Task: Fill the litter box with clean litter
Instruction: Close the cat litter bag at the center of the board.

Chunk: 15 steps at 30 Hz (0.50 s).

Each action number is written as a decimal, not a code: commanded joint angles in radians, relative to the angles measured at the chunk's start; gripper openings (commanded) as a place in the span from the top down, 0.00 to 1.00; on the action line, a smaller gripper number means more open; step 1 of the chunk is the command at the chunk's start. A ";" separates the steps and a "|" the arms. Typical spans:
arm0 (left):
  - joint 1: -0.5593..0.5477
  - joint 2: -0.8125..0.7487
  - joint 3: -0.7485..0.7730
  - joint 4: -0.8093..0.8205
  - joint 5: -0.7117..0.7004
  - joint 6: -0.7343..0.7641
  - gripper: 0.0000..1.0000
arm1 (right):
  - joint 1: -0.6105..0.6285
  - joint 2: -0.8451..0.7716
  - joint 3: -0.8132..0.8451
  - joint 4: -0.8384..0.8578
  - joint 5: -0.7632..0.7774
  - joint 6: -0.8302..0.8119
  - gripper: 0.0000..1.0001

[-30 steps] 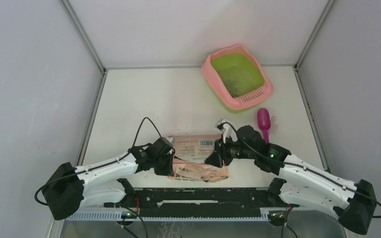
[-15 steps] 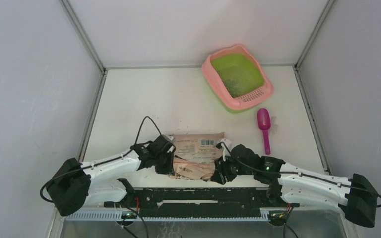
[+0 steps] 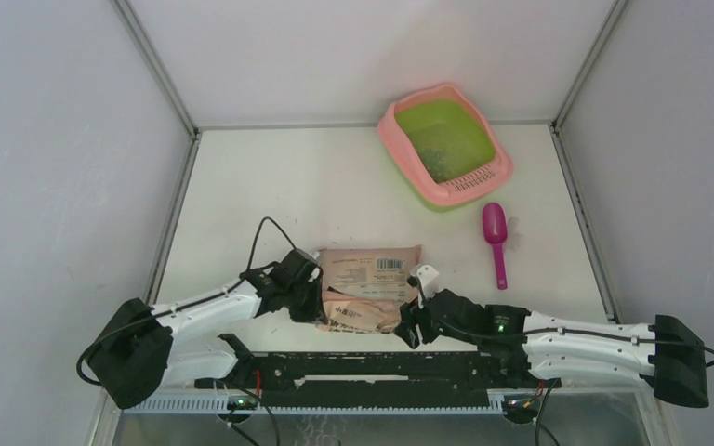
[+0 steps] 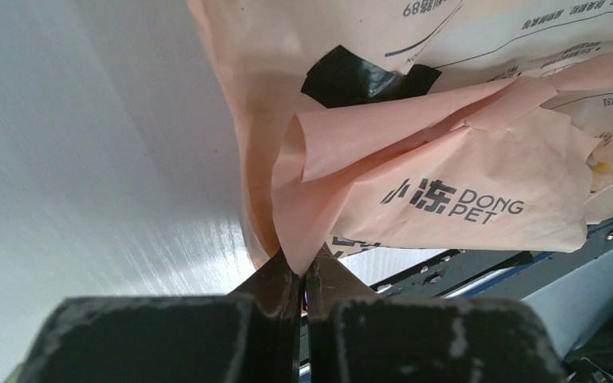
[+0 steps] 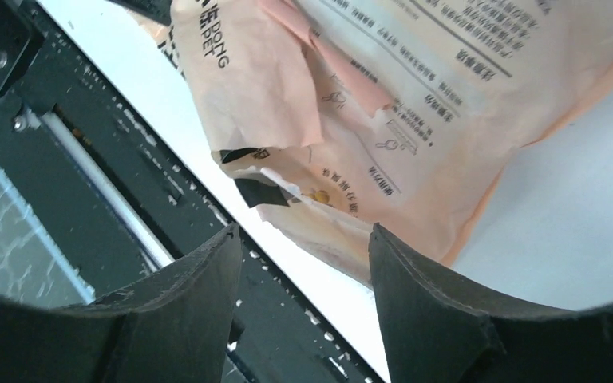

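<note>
Change over the last second: the right gripper [image 3: 406, 327] has dropped back from the right end of the bag [image 3: 372, 279] to its near-right corner, and its jaws have spread. The left arm and the bag have barely shifted.

Near edge of the worktop [image 3: 270, 186]:
- Right gripper: jaws apart, holding nothing. In the wrist view the bag's crumpled corner lies just ahead of the gap, unclamped.
- Left gripper [image 4: 303, 267]: clamped tight on a folded flap of the bag's torn paper, at the bag's near-left end.
- Bag: lies flat, label up, between the two grippers.

Right side, mid-depth: a magenta scoop [image 3: 495, 232], untouched and well apart from both arms.

Far right corner: the litter box [image 3: 389, 130], with a thin scatter of litter [image 3: 442, 163] in the green basin, which is mostly bare.

Step in hand, as judged: securing a two-handed hold on the bag before lifting it. No pour has begun.

Next move: the right jaws need to advance over the corner and close on paper rather than the worktop. Both arms would then lift evenly, mouth kept up.
</note>
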State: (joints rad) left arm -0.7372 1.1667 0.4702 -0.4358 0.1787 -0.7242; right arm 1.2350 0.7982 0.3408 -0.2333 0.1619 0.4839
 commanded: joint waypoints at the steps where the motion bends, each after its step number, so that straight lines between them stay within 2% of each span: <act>1: 0.026 -0.006 -0.039 0.028 -0.047 0.032 0.97 | 0.005 -0.020 0.016 0.048 0.098 -0.053 0.32; 11: 0.085 -0.028 -0.055 0.038 -0.022 0.052 0.97 | -0.048 -0.053 0.015 0.057 0.025 -0.136 0.32; 15: 0.101 -0.031 -0.053 0.036 -0.025 0.049 0.97 | -0.080 -0.037 0.014 0.072 -0.058 -0.150 0.32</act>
State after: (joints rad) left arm -0.6605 1.1431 0.4419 -0.4038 0.2169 -0.7094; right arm 1.1828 0.7609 0.3408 -0.2173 0.1753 0.3752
